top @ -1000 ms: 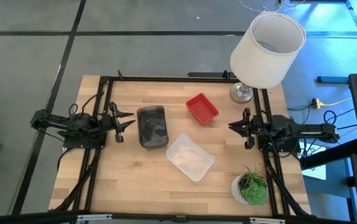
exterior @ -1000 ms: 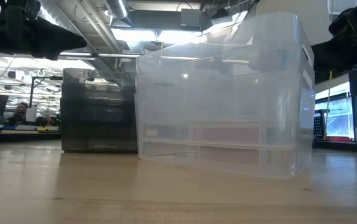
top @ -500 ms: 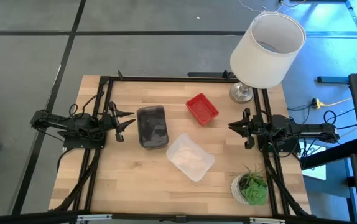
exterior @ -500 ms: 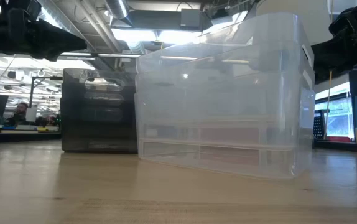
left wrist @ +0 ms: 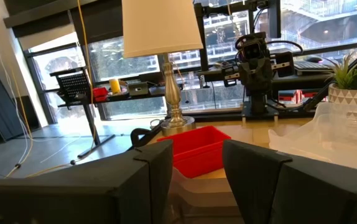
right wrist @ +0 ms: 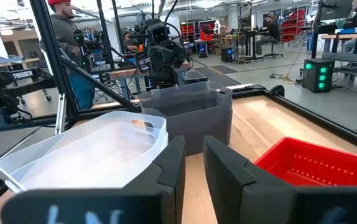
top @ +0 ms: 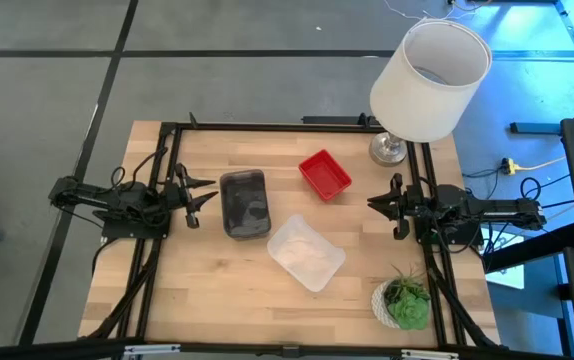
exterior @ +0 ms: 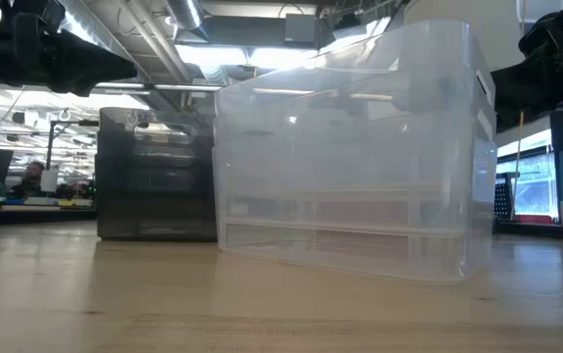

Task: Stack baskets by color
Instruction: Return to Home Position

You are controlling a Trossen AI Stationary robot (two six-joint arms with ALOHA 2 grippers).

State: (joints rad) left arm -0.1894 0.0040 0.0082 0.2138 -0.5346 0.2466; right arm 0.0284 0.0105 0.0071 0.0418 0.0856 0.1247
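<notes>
Nothing is differing from a second ago: both arms are sitting where they were, and no basket is shifting. The left gripper [top: 210, 192] is hovering released, fingers parted and empty, with the dark grey baskets [top: 244, 203] lying just ahead of its tips, apart from them. The right gripper [top: 373, 202] is also hanging empty, its fingers showing only a narrow gap. The red baskets [top: 325, 174] are lying ahead of it, toward the lamp [top: 430, 80]. The clear baskets [top: 306, 252] are lying ahead of it too, toward the plant [top: 405, 300]. Three piles are showing, one per colour; the baskets within each cannot be counted.
</notes>
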